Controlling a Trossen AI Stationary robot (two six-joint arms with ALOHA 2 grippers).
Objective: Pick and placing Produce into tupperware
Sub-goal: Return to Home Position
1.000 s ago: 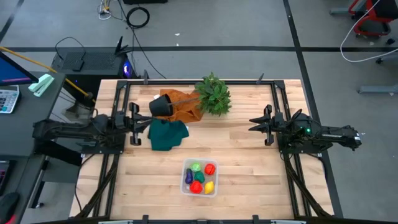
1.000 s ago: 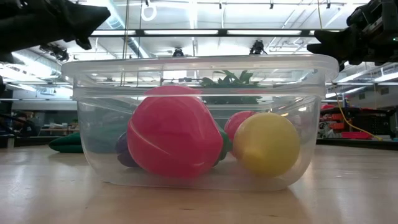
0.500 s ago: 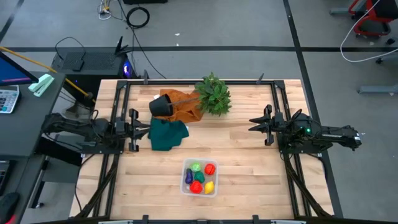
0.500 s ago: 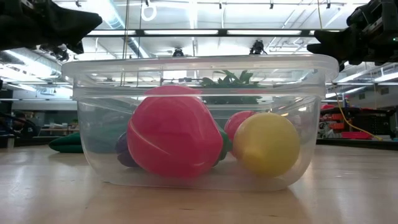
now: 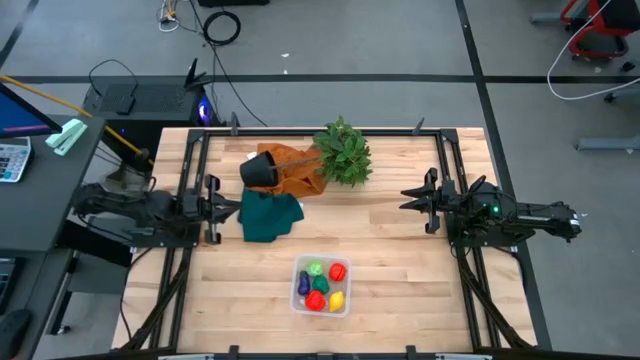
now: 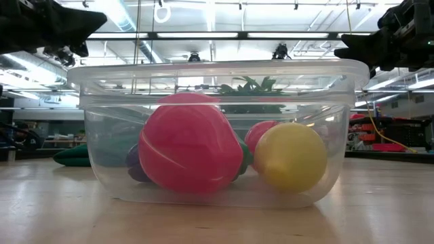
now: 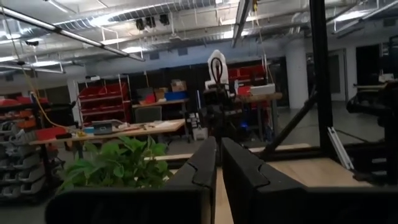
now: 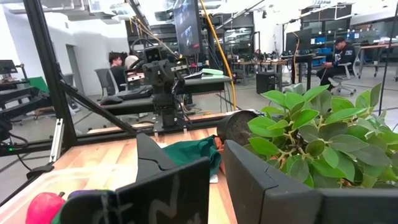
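Produce all in the tub, arms out at the sides

High view: the tupperware (image 5: 295,290) sits near-centre on the table (image 5: 400,270) with the produce (image 5: 322,285) inside, two red, yellow, purple, green, and open wood all round it. The left gripper (image 5: 232,206) is at the left edge just beside a green cloth (image 5: 268,217); the right gripper (image 5: 410,203) is at the right edge, well apart from the tub. Low view: a red piece (image 6: 190,152) and the yellow piece (image 6: 291,156) sit by the near wall. Left wrist view: its fingers (image 7: 202,171) are pressed together, empty. Right wrist view: its fingers (image 8: 267,186) are closed, empty.
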